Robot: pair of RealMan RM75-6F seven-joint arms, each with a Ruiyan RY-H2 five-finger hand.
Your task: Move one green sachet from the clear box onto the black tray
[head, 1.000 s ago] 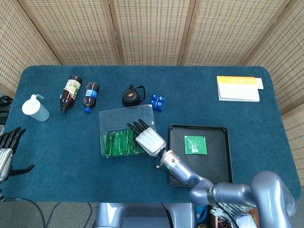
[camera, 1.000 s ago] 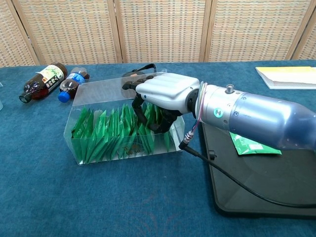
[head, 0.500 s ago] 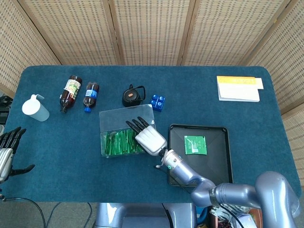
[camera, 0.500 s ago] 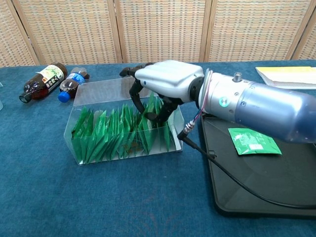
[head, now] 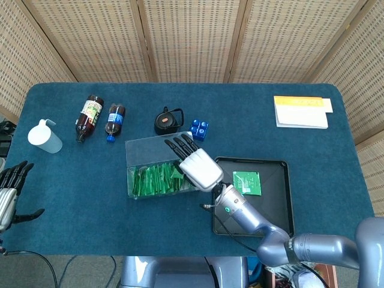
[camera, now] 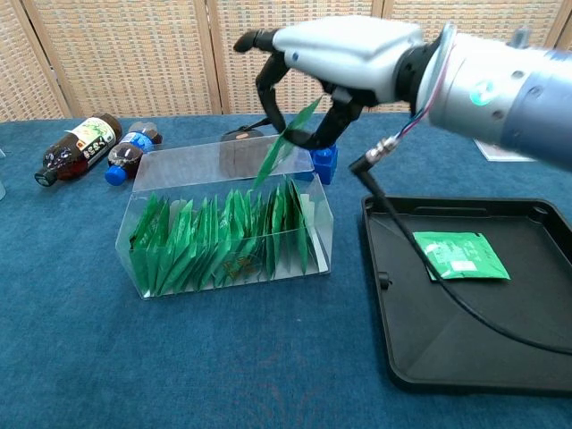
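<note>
My right hand (camera: 332,55) is raised above the clear box (camera: 228,159) and pinches one green sachet (camera: 284,143), which hangs tilted over the row of sachets (camera: 214,237) left standing inside. In the head view the same right hand (head: 201,165) is over the box's (head: 157,149) right end. The black tray (camera: 483,340) lies to the right of the box, and one green sachet (camera: 460,255) lies flat on it. The head view shows that tray (head: 267,210) and its flat sachet (head: 246,183) too. At the left table edge my left hand (head: 9,191) holds nothing, fingers apart.
Two bottles (head: 89,117) (head: 114,120) lie at the back left beside a white jug (head: 44,136). A black round object (head: 168,122) and a blue brick (head: 200,129) sit just behind the box. A yellow-and-white pad (head: 302,111) is at the far right.
My right hand has risen out of the box, drawing one green sachet up with it, and has shifted slightly right. The left hand has not moved.
</note>
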